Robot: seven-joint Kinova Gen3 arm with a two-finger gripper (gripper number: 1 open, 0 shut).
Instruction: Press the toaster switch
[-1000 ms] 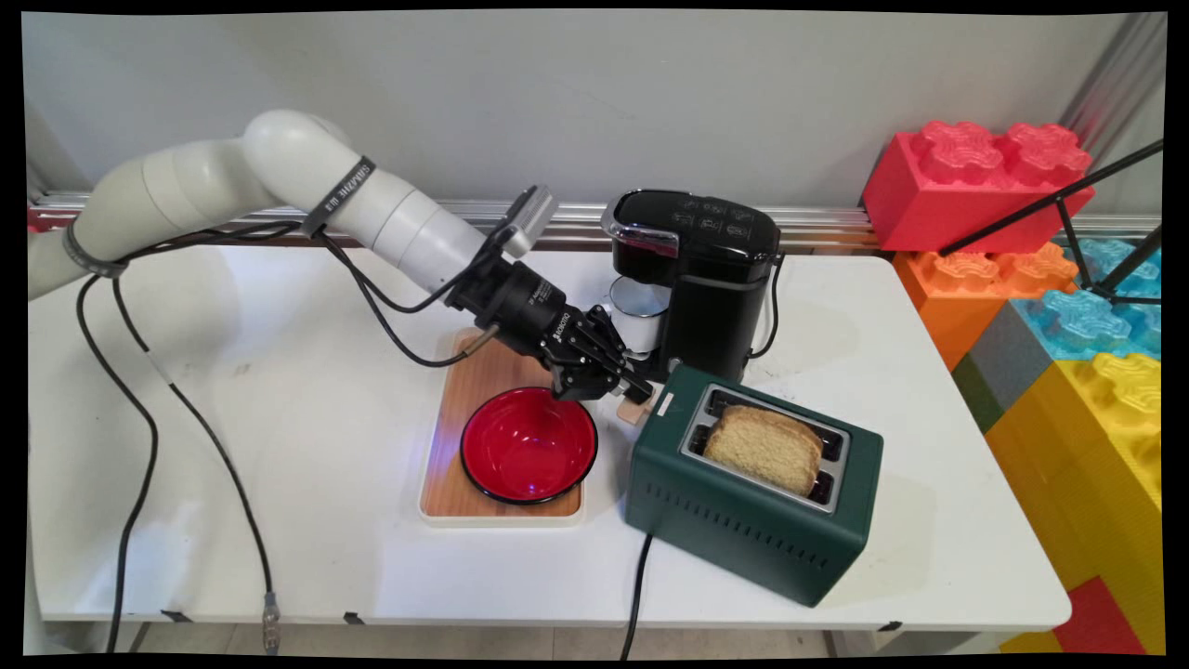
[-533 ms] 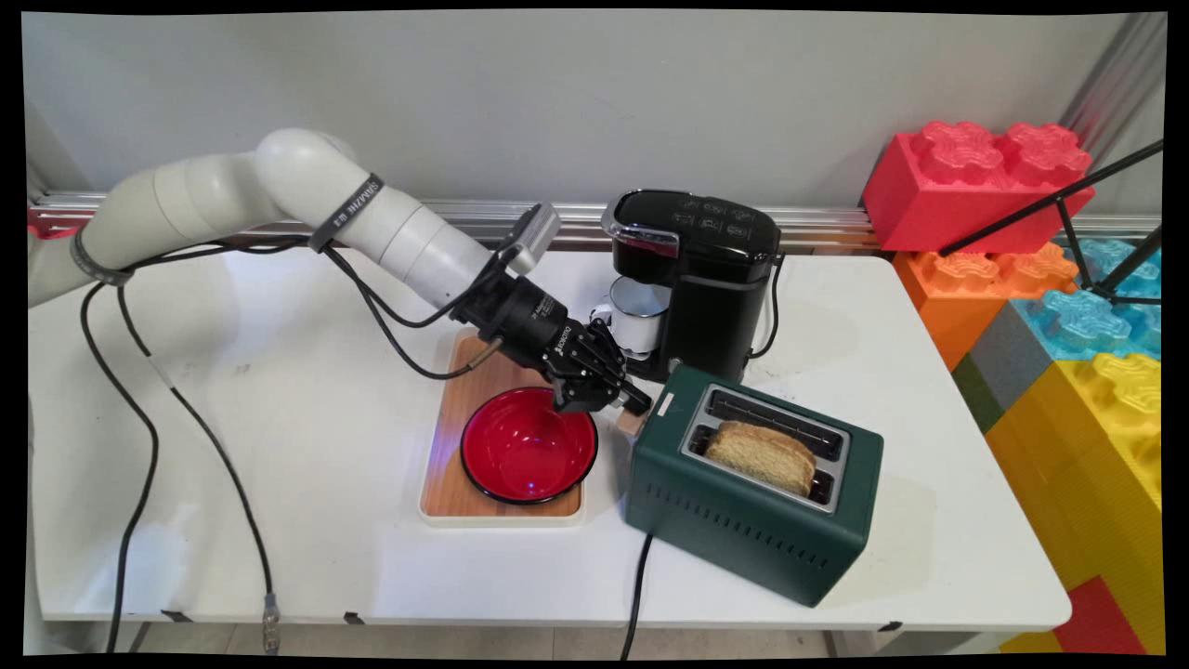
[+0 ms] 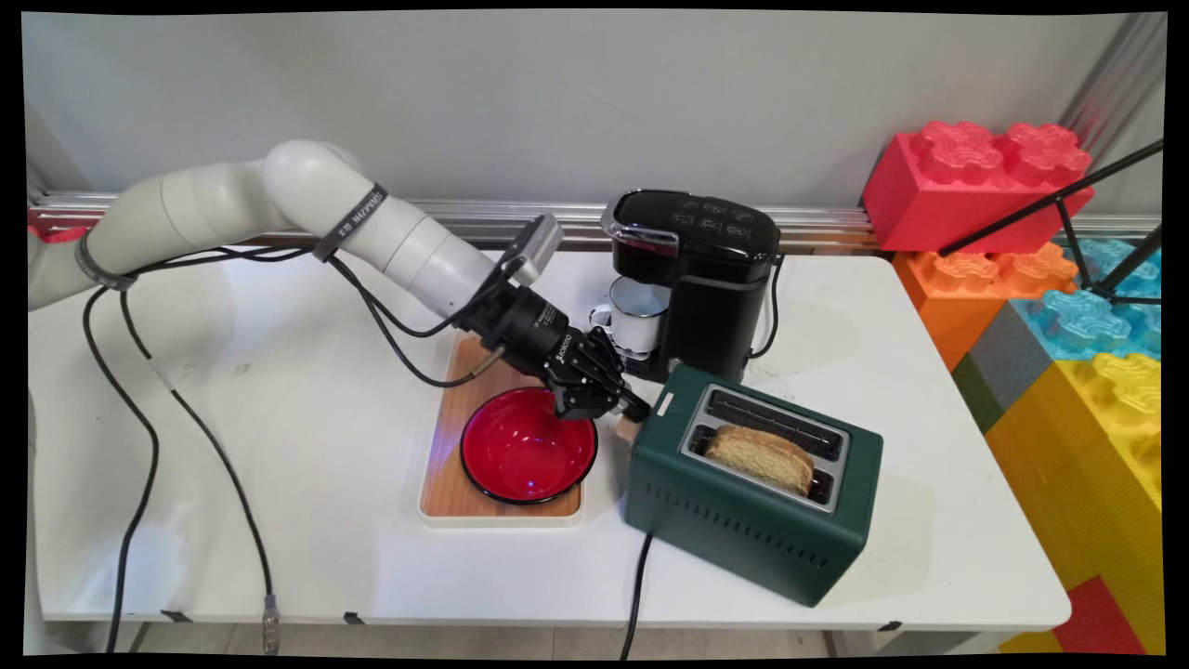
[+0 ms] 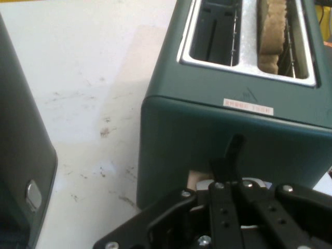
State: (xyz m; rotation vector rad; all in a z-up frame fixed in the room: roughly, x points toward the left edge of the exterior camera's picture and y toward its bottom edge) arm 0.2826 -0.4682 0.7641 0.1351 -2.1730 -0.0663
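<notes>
Main view: black two-finger pincer stood at the near-left end of the dark green two-slot metal toaster, fingers drawn together on the small tan wooden lever knob at that end; slice of brown bread sat low in the toaster's nearer slot; round glossy red bowl lay on a wooden tray with white rim, just left of the toaster and below the pincer; black pod coffee machine stood behind the toaster, a white enamel mug under its spout; all rested on the white desk; large coloured toy building blocks were stacked beyond the desk's right edge.

Hand view: pincer closed against the toaster's end face, over the lever slot; tan knob showed beside the linkage; bread visible in the right-hand slot; coffee machine's dark side at left.
</notes>
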